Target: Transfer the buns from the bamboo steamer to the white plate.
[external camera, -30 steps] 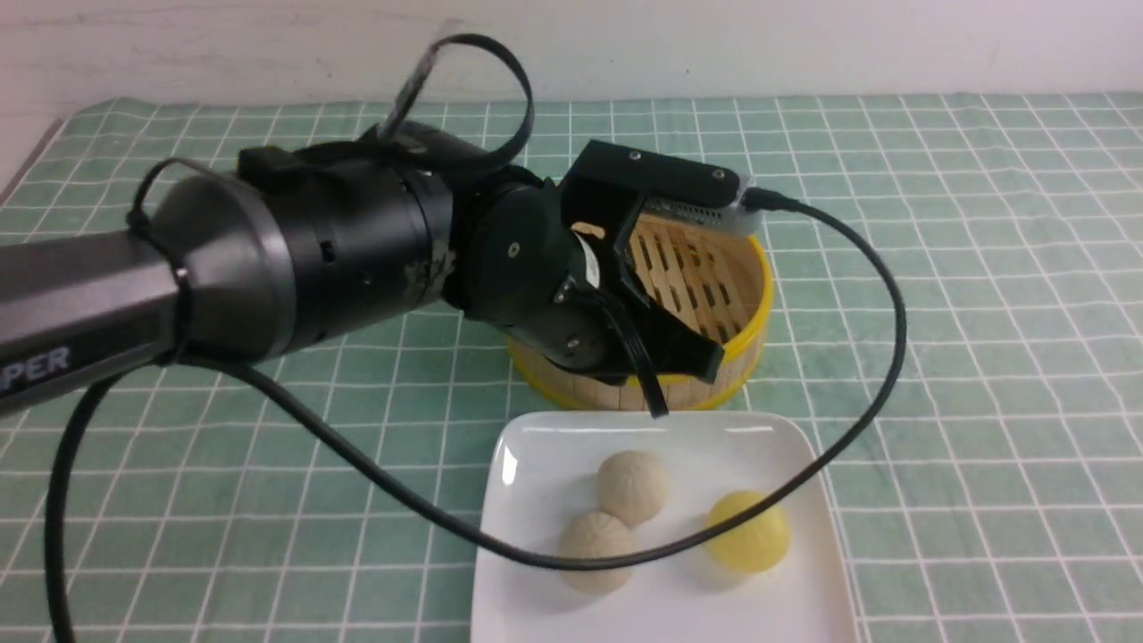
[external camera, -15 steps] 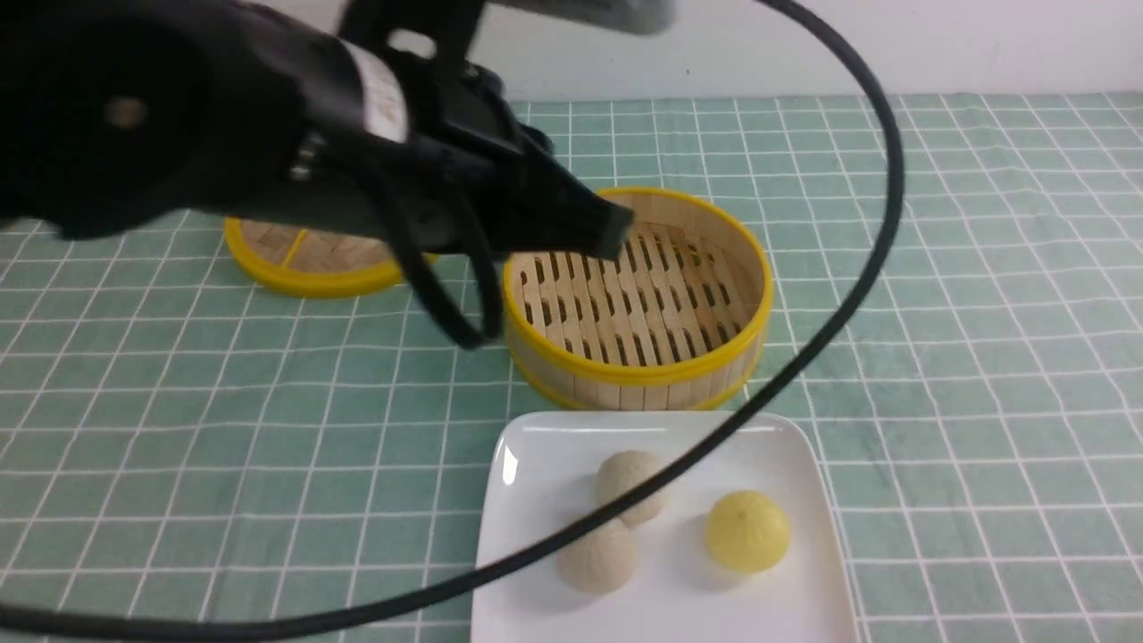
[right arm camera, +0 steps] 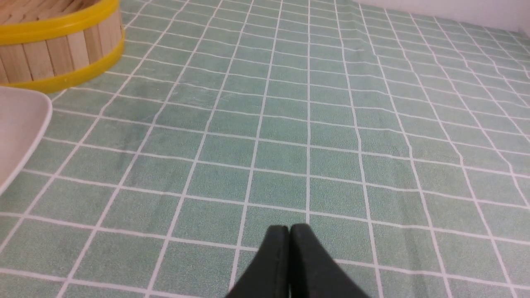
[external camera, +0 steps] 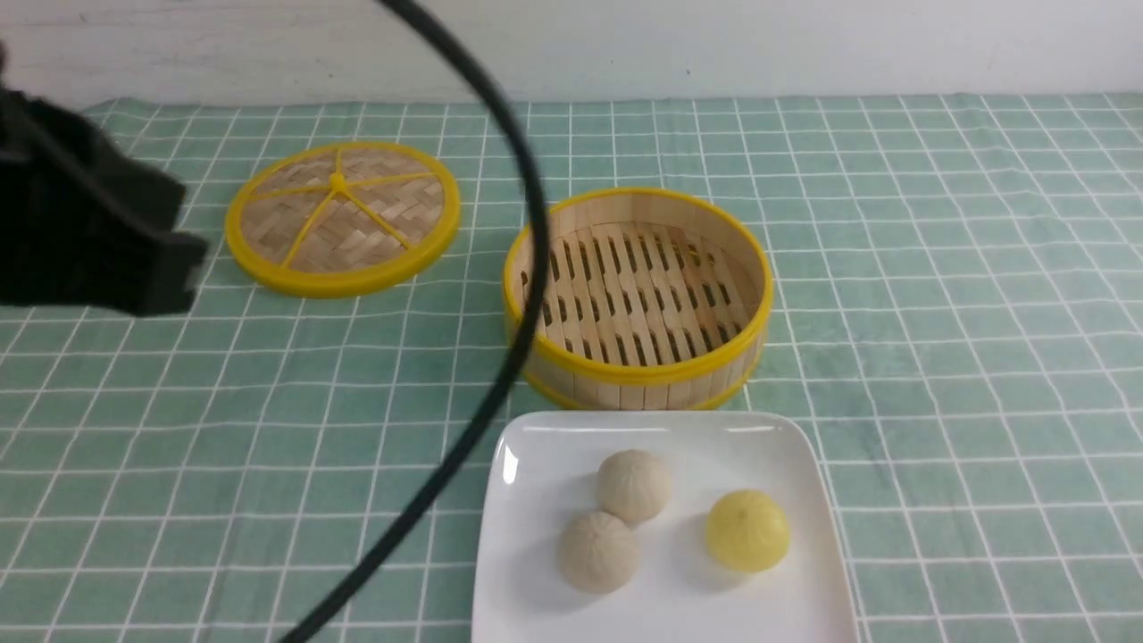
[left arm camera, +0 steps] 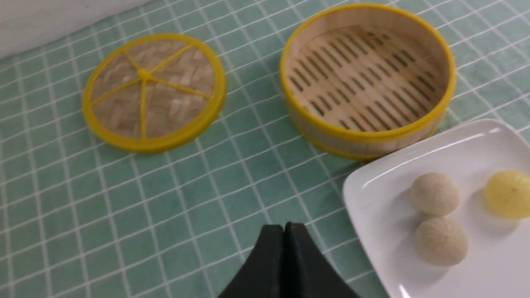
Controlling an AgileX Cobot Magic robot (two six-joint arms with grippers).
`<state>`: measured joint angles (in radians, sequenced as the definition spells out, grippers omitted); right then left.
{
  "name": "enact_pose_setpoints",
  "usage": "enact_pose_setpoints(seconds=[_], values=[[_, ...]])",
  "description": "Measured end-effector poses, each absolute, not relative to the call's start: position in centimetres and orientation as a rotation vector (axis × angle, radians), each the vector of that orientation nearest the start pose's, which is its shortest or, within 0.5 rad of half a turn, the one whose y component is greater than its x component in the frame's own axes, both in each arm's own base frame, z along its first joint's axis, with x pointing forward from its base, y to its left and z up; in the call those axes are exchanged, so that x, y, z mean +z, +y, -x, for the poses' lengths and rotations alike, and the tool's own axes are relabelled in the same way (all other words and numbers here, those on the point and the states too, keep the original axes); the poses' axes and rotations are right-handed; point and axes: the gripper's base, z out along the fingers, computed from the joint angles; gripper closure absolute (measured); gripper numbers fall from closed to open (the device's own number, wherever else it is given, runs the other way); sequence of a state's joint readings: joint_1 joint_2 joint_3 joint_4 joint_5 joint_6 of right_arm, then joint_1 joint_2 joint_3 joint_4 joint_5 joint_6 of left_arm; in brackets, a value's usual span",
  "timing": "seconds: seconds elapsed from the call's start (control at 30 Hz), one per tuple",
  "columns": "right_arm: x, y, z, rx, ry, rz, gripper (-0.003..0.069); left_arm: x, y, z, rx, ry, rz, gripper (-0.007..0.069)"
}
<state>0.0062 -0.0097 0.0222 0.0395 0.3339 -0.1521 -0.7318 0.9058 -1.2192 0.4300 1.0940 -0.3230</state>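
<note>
All three buns lie on the white plate (external camera: 786, 455): two cream ones (external camera: 633, 485) (external camera: 598, 551) touching each other and a yellow one (external camera: 747, 530) to their right. Behind the plate stands the bamboo steamer (external camera: 638, 379) with nothing on its slatted floor. The left wrist view shows the plate (left arm camera: 393, 174), the cream buns (left arm camera: 434, 193) (left arm camera: 441, 241), the yellow bun (left arm camera: 507, 194) and the steamer (left arm camera: 366, 140). My left gripper (left arm camera: 284, 227) is shut and holds nothing, above the cloth left of the plate. My right gripper (right arm camera: 289, 227) is shut over bare cloth, right of the steamer (right arm camera: 54, 54).
The flat woven lid (external camera: 342, 217) with yellow spokes lies left of the steamer on the green checked cloth. A black cable (external camera: 500, 357) hangs across the front view from top to bottom. Part of my left arm (external camera: 80, 232) shows dark at the left edge.
My left arm has pulled back from over the steamer to the left edge of the front view, uncovering the lid and steamer. The buns have stayed put on the plate.
</note>
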Motion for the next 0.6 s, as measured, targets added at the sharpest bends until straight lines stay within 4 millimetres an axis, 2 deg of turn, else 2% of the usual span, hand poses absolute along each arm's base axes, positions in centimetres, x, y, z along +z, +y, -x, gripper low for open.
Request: enact_pose_setpoints(seconds=[0.13, 0.3, 0.43, 0.6], values=[[17.7, 0.2, -5.4, -0.041, 1.823, 0.094, 0.0632, 42.5, -4.6, -11.2, -0.009, 2.143, -0.327, 0.0616], [17.7, 0.2, -5.4, 0.018, 1.825, 0.031, 0.0623, 40.9, -2.2, -8.8, -0.039, 2.15, -0.217, 0.0615], [17.5, 0.3, -5.3, 0.026, 1.856, 0.026, 0.0618, 39.6, -0.7, -7.2, -0.086, 2.143, -0.145, 0.0615], [17.4, 0.3, -5.2, 0.029, 1.871, 0.026, 0.0611, 37.2, 0.2, -5.6, -0.187, 2.163, -0.064, 0.0615]])
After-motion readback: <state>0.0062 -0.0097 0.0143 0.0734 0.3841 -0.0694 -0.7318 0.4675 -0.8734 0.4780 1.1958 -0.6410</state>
